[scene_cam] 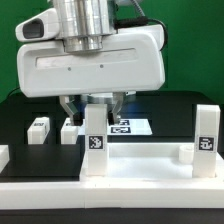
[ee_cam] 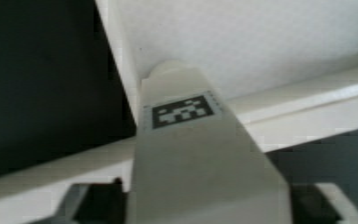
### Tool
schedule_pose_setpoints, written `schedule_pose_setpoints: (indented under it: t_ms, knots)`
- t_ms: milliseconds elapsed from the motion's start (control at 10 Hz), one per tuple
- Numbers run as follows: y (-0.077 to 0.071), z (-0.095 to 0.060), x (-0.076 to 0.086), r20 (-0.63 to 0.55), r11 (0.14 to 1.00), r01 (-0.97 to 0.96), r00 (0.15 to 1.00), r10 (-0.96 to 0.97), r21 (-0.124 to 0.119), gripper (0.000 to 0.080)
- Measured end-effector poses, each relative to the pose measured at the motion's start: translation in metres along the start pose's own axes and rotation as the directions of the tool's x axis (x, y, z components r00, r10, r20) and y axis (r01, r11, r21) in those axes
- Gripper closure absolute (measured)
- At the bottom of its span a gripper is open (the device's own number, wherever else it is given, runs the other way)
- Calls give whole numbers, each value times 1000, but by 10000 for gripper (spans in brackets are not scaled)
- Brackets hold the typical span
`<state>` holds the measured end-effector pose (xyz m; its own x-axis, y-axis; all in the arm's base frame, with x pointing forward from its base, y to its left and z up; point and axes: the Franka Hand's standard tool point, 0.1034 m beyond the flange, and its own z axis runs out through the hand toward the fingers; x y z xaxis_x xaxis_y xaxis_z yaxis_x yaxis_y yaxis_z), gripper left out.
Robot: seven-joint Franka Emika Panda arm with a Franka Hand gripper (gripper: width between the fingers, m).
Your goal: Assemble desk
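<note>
The white desk top (scene_cam: 140, 165) lies flat near the front, with one tagged leg (scene_cam: 206, 140) upright at its corner on the exterior view's right. A second tagged leg (scene_cam: 95, 145) stands upright at the top's other near corner, right under my gripper (scene_cam: 92, 115). In the wrist view this leg (ee_cam: 185, 110) runs straight out between the two dark fingers (ee_cam: 96, 200), which sit close to its sides. My gripper (ee_cam: 202, 205) is closing on it. The leg's foot and its socket are hidden.
Two short loose legs (scene_cam: 38, 127) (scene_cam: 68, 130) lie on the black table behind the desk top, on the exterior view's left. The marker board (scene_cam: 135, 125) lies behind the gripper. A long white rail (scene_cam: 110, 200) runs along the front edge.
</note>
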<state>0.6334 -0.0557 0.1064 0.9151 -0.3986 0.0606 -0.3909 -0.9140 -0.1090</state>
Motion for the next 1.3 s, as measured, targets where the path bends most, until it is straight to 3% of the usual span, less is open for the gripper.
schedule_pose_setpoints:
  t_ms: [300,400,500,600,700,900,1000,1100,1200,1300]
  knots:
    - [3,0,1,-1,975,-221,975,221,-2,508]
    - [4,-1,0,10,911,-412,911,412,-7,508]
    - [4,-3,-1,37,798,-603,797,603,-15,508]
    - [2,-4,-3,90,630,-776,627,774,-17,508]
    - [2,-4,-1,128,511,-859,505,853,-15,508]
    - [1,-2,-2,134,377,-926,371,919,-26,508]
    - [1,-1,-2,133,366,-930,359,924,-27,508]
    - [0,-1,-2,134,375,-927,368,920,-26,399]
    - [0,-1,-2,129,457,-889,451,883,-18,399]
    - [-4,-1,-4,119,601,-799,597,794,-5,251]
